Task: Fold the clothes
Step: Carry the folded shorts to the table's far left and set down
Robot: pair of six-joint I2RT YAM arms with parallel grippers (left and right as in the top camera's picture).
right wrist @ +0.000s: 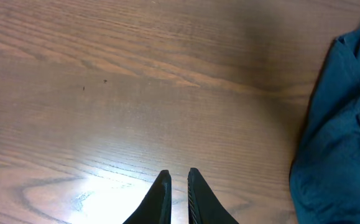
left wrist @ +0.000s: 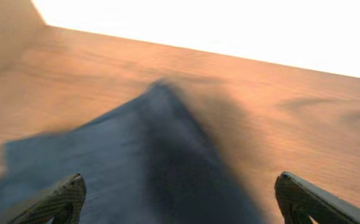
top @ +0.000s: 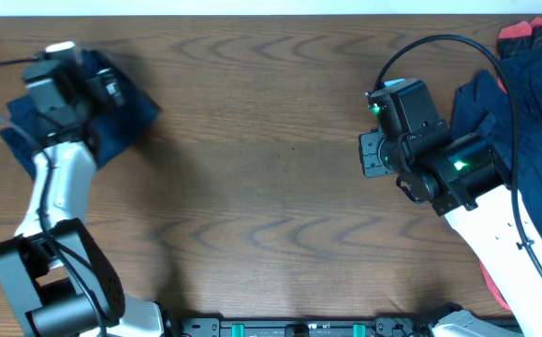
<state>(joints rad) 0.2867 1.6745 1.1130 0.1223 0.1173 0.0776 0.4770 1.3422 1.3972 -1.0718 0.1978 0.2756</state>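
Left arm [top: 60, 178]: reaching up to the far left corner of the tabletop [top: 261, 140], its wrist right above a dark navy garment [top: 130, 114].
Left jaws: spread wide. In the wrist view one finger [left wrist: 58, 200] sits low on the left and the other well over on the right, with cloth showing between them and nothing pinched.
Left garment: a compact dark patch on the wood, partly hidden under the arm from above. In the wrist view it [left wrist: 136, 162] narrows to a point away from the camera, with a darker ridge down its middle. That picture is blurred, so the folds can't be read.
Right arm [top: 458, 178]: angled in from the lower right, green lights glowing on its housing, its head over open wood just left of the clothes pile [top: 533, 122].
Right jaws: pressed nearly together with only a thin slit between the two black fingers [right wrist: 161, 193]. They hold nothing and point at bare wood grain.
Clothes pile: rumpled navy fabric heaped along the right edge, wrinkled and unfolded. In the right wrist view its edge [right wrist: 341, 130] sits off to the right, apart from the jaws.
Red cloth [top: 523, 36]: peeking out at the top right corner, beside the navy heap.
Middle of the tabletop: brown wood between the two arms, with the two navy lots well apart at either end.
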